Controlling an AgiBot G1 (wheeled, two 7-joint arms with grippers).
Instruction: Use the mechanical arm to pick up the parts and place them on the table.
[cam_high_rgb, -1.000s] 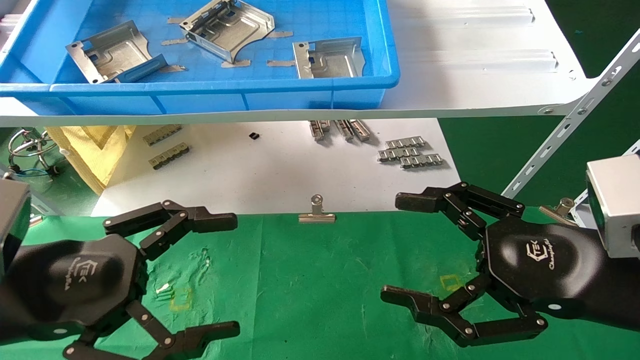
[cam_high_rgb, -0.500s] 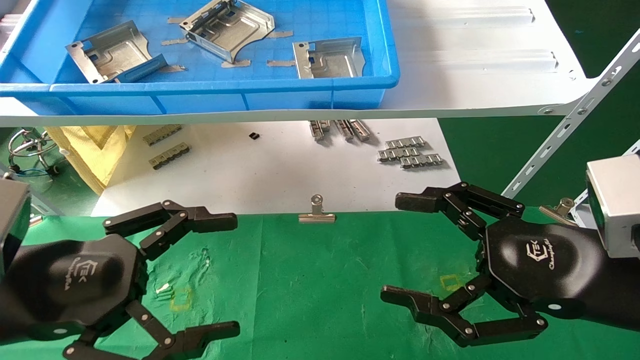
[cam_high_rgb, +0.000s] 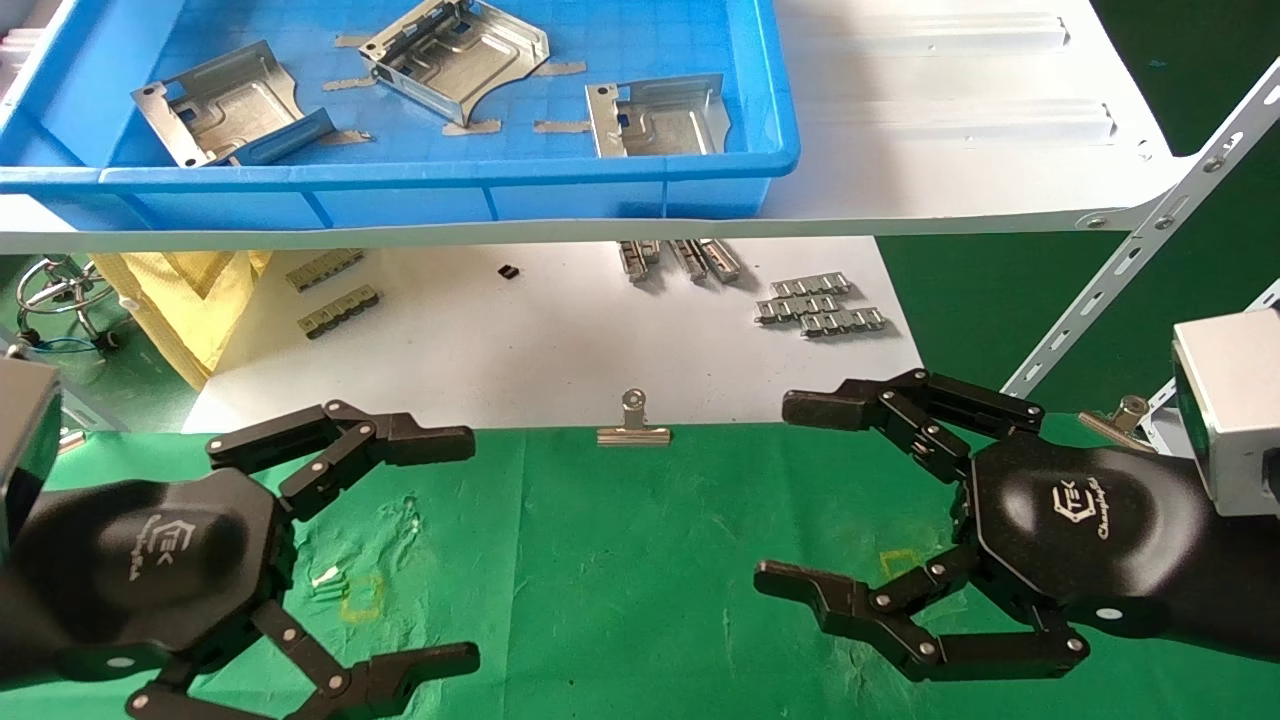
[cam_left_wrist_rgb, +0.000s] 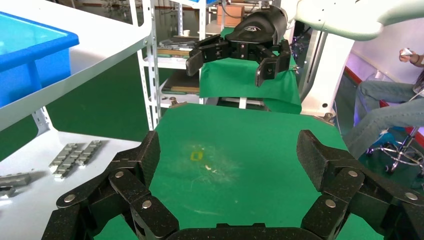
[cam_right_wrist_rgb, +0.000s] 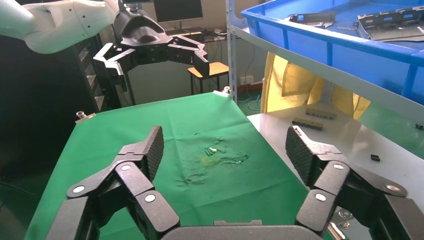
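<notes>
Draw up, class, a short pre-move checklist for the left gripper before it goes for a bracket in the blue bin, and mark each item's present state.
1. Left gripper open and empty: ok.
2. Parts lying in the blue bin; three visible, none stacked: ok.
3. Green table has bare cloth for placing: ok.
4. Right gripper open, hovering over the table's right side, away from the bin: ok.
5. Binder clip on the cloth's far edge, outside the drop zone: ok.
6. Clearance over the bin wall: cannot tell.
</notes>
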